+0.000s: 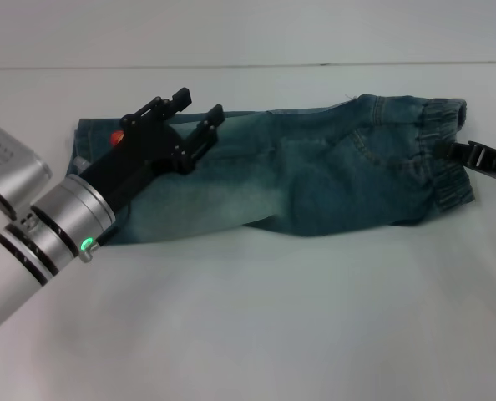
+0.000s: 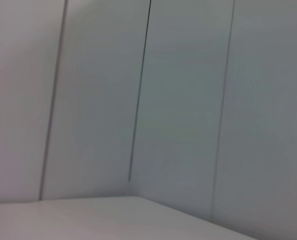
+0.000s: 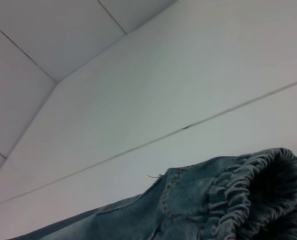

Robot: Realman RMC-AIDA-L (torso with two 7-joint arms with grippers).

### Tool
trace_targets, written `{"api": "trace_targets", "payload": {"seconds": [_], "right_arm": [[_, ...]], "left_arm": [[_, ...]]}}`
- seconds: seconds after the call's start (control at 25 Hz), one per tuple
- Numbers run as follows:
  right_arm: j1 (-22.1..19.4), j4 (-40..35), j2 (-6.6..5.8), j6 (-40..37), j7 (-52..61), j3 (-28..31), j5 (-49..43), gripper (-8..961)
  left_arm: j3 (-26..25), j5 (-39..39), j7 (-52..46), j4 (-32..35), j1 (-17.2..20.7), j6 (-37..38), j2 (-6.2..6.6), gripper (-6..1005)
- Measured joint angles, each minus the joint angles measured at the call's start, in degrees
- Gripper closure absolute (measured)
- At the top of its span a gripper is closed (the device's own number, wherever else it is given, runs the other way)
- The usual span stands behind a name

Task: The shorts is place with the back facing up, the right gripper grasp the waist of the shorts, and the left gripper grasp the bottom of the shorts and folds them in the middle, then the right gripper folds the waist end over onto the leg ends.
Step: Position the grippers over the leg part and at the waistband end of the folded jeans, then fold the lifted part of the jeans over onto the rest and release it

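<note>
Shorts lie on the white table, already doubled lengthwise into a narrow strip, with the waist at the robot's right end and the leg ends at its left.

Risk: the second fold depends on a firm hold of the thick, ruffled waist. A shallow bite at its edge could catch only the upper layer, so the doubled strip would splay open or slip free partway over. The left gripper, poised above the leg ends, also lies in the path of the incoming waist and could snag it.

Pose: the left gripper, on its silver wrist, slants up over the shorts near the leg ends, fingers spread apart and holding nothing. The right gripper sits low at the waist's outer edge; whether it clamps the band cannot be told, as its fingers are hidden.
</note>
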Motion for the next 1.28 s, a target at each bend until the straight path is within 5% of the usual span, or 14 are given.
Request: {"api": "trace_targets", "payload": {"seconds": [0.2, 0.44, 0.76, 0.96, 1.28], "right_arm": [[-0.99, -1.87, 0.05, -2.71, 0.25, 0.53, 0.43, 870], [-2.46, -5.61, 0.23, -7.93, 1.08, 1.56, 0.52, 884], [-6.21, -18.66, 2.53, -21.16, 3.68, 6.67, 0.61, 885], [-7.61, -26.34, 4.14, -26.22, 6.84, 7.31, 0.61, 889], [-8.41, -31.16, 4.23, -35.55, 8.57, 9.6, 1.09, 892]], "left_arm": [[-0.45, -4.23, 4.53, -4.12, -1.27, -0.33, 0.0, 340], [-2.42, -6.42, 13.88, -10.99, -5.2, -2.56, 0.0, 560], [-14.25, -5.76, 23.83, -19.77, -7.54, -3.14, 0.0, 995], [-16.16, -5.66, 24.18, -23.03, -7.79, -3.14, 0.0, 998], [-16.47, -5.38, 24.21, -25.8, -8.07, -4.24, 0.0, 998]]}}
